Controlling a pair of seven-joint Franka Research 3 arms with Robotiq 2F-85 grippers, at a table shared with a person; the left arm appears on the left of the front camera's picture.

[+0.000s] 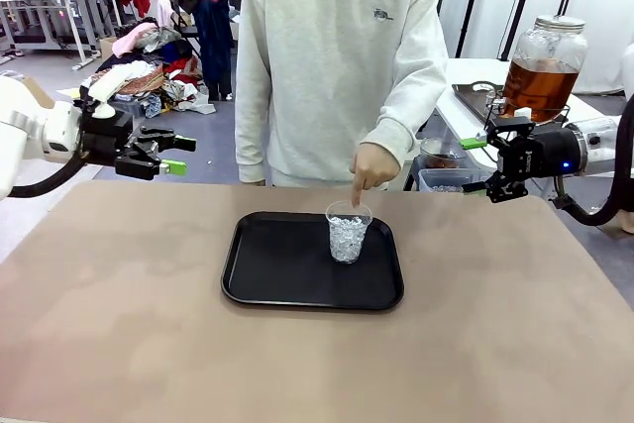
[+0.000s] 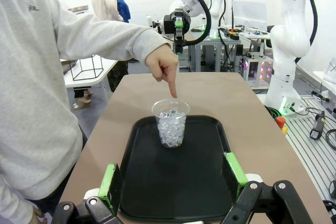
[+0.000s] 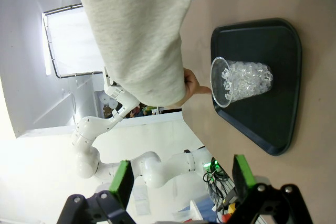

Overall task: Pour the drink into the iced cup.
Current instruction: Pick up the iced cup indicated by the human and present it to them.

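On tray [image 1: 267,269], iced cup [image 1: 348,235] upright, mouth up, long axis vert.

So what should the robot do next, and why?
Probably swing the right gripper toward the jar of amber drink beyond it. The cup on the tray holds only ice, and the person's hand points at it. The right gripper and the left gripper hang open and empty; the right is nearer the jar.

The logo [image 1: 382,14] on the sweatshirt [image 1: 327,86] is unreadable.
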